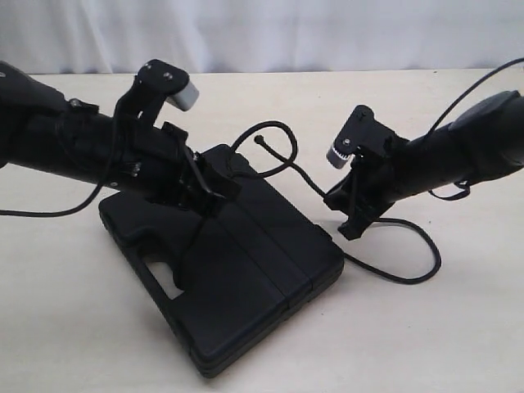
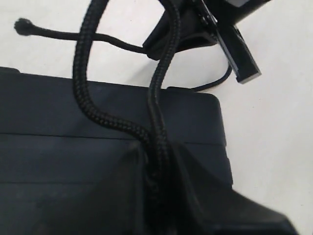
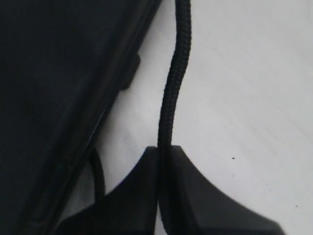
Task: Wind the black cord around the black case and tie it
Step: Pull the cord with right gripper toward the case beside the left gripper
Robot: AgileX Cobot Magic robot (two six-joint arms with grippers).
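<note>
The black case (image 1: 246, 278) lies flat on the table, its handle slot (image 1: 164, 278) toward the front left. My left gripper (image 1: 214, 190) hovers over the case's far part, shut on two strands of the black cord (image 2: 83, 93) that meet between its fingers (image 2: 156, 156). The cord arcs up behind the case (image 1: 274, 127), and its knotted end (image 1: 259, 140) sticks out in the air from my right gripper. My right gripper (image 1: 348, 209), beside the case's right edge, is shut on a single strand (image 3: 176, 73). More cord loops on the table (image 1: 426, 254).
The white table (image 1: 426, 344) ends at a pale curtain (image 1: 327, 33) at the back. A smooth robot cable (image 1: 467, 98) hangs over the right arm, and a thin one (image 1: 41, 213) trails below the left arm.
</note>
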